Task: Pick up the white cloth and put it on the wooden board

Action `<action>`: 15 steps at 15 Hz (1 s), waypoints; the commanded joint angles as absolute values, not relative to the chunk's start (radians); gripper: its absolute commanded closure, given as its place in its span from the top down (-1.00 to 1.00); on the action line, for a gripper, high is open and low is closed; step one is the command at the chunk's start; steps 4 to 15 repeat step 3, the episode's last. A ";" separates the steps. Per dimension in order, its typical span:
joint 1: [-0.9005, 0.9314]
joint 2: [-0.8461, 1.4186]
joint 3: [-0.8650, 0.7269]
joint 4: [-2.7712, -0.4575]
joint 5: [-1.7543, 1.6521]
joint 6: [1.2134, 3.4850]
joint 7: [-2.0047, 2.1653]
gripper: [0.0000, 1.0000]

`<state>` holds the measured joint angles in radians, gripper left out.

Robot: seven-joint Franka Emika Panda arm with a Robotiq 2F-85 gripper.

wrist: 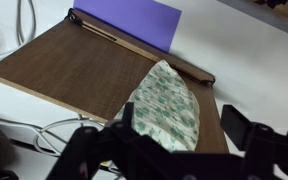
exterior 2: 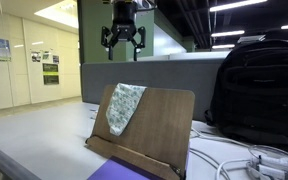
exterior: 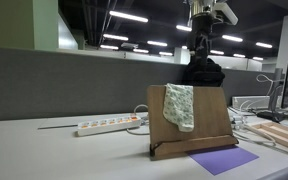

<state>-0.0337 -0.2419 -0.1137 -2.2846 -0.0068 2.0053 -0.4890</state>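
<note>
The white cloth (exterior: pixel 180 105) with pale-green speckles hangs draped over the top edge of the upright wooden board (exterior: pixel 209 120), down its front face. It shows in both exterior views (exterior 2: pixel 123 104) and in the wrist view (wrist: pixel 170 108). The board (exterior 2: pixel 159 120) leans back with a ledge at its bottom; in the wrist view (wrist: pixel 74 65) its brown face fills the upper left. My gripper (exterior: pixel 206 45) is high above the board, open and empty, also in an exterior view (exterior 2: pixel 123 40). Its dark fingers (wrist: pixel 174 125) frame the cloth from above.
A flat purple sheet (exterior: pixel 222 159) lies in front of the board, also in the wrist view (wrist: pixel 134 20). A white power strip (exterior: pixel 108 125) lies on the table. A black backpack (exterior 2: pixel 259 90) stands behind the board. Light wooden planks (exterior: pixel 279 135) and cables lie nearby.
</note>
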 commanded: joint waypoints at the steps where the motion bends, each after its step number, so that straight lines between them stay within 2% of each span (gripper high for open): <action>1: -0.027 -0.299 -0.099 -2.344 -0.061 2.017 -0.489 1.00; 15: -0.023 -0.308 -0.092 -2.369 -0.082 2.020 -0.484 1.00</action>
